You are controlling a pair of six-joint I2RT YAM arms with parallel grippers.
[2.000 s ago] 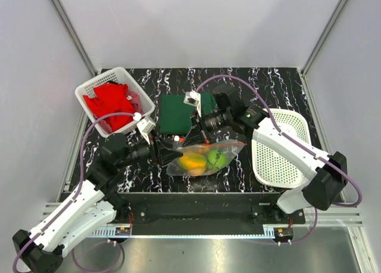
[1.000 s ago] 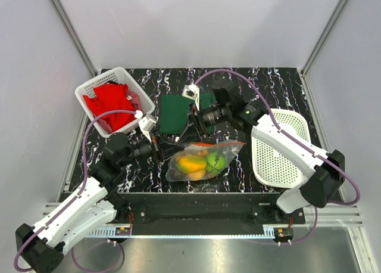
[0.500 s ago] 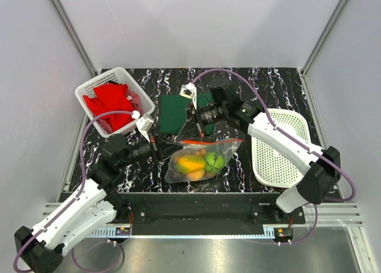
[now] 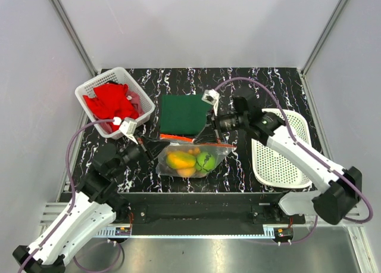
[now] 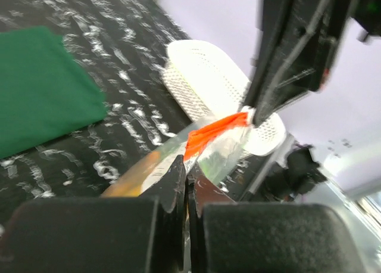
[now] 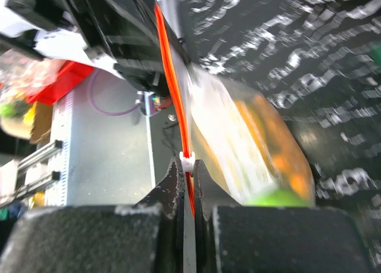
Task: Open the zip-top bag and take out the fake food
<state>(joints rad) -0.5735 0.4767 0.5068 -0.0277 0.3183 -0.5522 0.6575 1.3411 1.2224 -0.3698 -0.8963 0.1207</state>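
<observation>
**Two hands draw zip-top bag taut; fake food not yet out**

The left hand is clenched on the left end and the right hand near the middle of the zip-top bag, which is stretched between them over the dark marbled worktop. In the left wrist view, the left hand's fingers are pressed together on clear plastic just below the orange-red zip strip. The strip runs away from that hand to the right hand's fingertips and on past them. In the right wrist view, the right hand's fingers are closed on the strip itself, with a small white piece at their tips that may be a slider. From there the strip runs in a straight line toward the left hand.

The fake food, with yellow-orange and green pieces plainly visible, is inside the bag, just to the near side of the line between the two hands. A folded green cloth lies just beyond the hands, and an oval white basket sits outboard of the right hand.

The task looks to be at an early stage. Both grips appear secure and the strip is under tension, but the blurred wrist views do not show whether the seal has begun to part. The mouth must be opened and every piece lifted out.
</observation>
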